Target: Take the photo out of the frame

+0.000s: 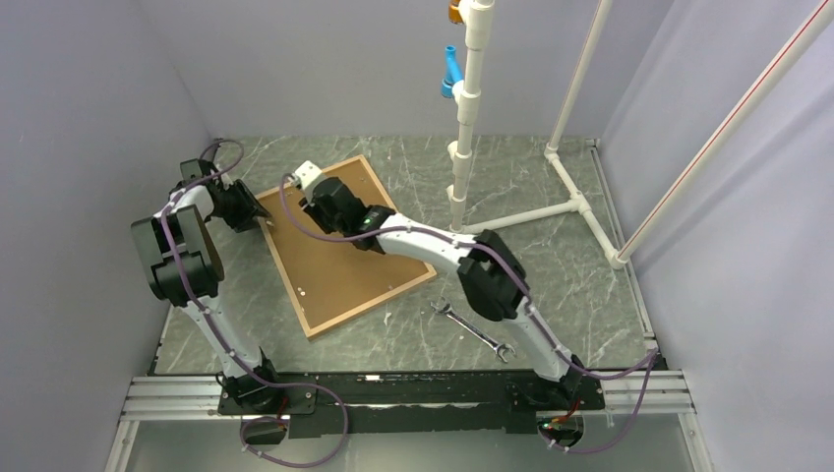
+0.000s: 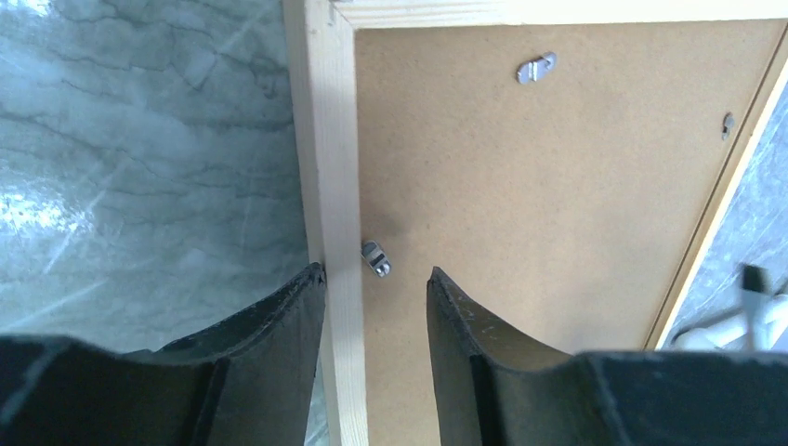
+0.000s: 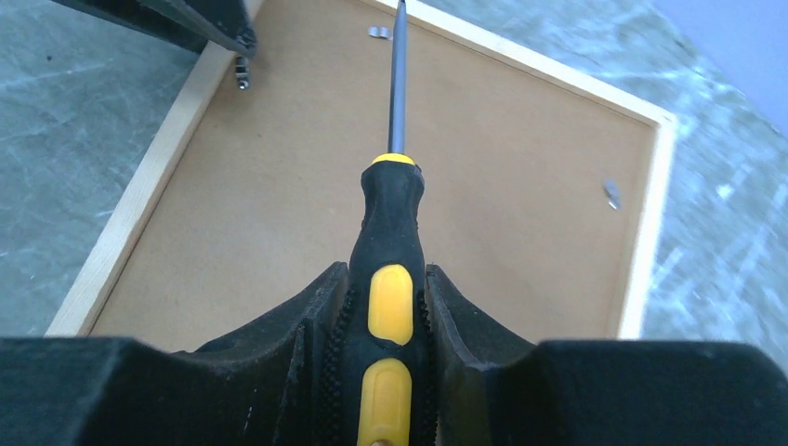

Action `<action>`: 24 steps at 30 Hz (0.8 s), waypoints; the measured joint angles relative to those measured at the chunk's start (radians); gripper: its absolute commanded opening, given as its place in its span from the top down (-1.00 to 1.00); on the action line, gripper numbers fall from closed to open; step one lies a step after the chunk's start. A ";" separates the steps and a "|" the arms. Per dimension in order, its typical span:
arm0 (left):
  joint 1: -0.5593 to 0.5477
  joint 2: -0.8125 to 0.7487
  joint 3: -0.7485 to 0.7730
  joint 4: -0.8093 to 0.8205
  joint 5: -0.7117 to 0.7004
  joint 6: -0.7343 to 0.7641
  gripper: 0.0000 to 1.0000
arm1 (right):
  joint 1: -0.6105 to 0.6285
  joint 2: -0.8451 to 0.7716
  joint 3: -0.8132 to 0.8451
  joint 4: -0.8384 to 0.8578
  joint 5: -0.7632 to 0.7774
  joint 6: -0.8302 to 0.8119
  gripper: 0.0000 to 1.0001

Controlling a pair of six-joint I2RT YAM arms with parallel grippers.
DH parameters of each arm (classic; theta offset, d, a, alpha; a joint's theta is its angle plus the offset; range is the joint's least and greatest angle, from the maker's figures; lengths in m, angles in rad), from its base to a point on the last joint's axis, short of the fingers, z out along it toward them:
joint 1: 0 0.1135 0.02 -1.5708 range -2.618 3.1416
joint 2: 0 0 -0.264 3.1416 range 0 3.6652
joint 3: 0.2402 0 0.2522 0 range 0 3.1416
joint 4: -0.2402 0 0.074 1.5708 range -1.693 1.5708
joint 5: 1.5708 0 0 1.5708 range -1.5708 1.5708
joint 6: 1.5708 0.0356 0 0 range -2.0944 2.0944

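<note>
The frame (image 2: 330, 139) lies face down, backing board (image 1: 339, 265) up; the photo, hidden, is probably beneath. The right gripper (image 3: 386, 274) clenches a screwdriver (image 3: 392, 204) aimed at a metal tab (image 3: 377, 32); the left gripper (image 2: 376, 270) is released astride the frame's edge. Next, the tip must turn that tab aside.

Light: bright, even, diffuse from overhead.
Glare: pale sheen on the grey-green marbled tabletop (image 2: 56, 214), left.
Blur: right wrist view's far right corner soft.
Shadows: faint.

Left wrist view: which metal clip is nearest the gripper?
The clip beside the frame, just ahead of the left gripper; the other two sit farther off.
</note>
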 measured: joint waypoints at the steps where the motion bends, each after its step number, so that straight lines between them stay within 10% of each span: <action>1: -0.003 -0.007 0.000 -0.003 -0.003 0.004 0.01 | -0.002 -0.045 -0.042 -0.004 0.015 0.013 1.00; 24: -0.116 -0.189 -0.060 -0.066 -0.155 0.163 -0.08 | -0.008 -0.949 -1.040 -0.130 0.065 0.312 1.00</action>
